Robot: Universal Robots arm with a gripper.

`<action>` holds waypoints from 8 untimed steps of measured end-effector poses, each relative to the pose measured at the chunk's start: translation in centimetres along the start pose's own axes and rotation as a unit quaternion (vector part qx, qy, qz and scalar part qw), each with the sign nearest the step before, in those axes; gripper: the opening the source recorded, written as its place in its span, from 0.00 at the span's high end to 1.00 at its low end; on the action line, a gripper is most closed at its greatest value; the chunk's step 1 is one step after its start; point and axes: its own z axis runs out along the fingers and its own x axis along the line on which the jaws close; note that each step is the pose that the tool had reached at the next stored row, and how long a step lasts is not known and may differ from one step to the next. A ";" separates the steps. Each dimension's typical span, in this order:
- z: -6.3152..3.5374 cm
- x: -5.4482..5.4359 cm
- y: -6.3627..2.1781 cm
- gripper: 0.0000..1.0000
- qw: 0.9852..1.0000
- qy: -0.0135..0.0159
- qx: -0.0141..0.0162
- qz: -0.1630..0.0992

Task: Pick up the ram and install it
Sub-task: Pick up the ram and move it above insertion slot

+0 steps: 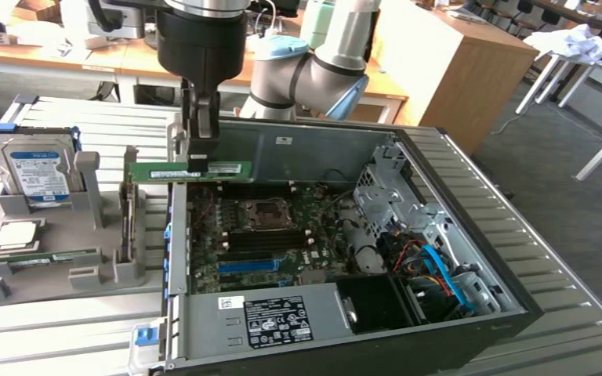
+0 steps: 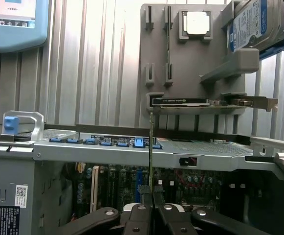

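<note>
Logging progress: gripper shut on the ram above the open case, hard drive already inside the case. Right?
No. The exterior view shows the hard drive standing in the grey holder beside the case; the gripper is shut on the ram above it.

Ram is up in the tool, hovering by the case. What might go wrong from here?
1. The tool pinches the ram only at its middle, so the stick may tilt or slip.
2. The ram seems to hang across the computer case's side wall; lowering here would likely strike it.
3. The blue slot lies beside the black slots; a misaligned descent might press the wrong one.
</note>
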 end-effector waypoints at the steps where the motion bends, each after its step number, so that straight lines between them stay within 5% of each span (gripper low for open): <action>1: 0.00 0.0 -0.08 0.88 1.000 0.000 0.000 0.000; 8: 0.00 0.0 -0.67 0.88 1.000 0.000 0.000 0.000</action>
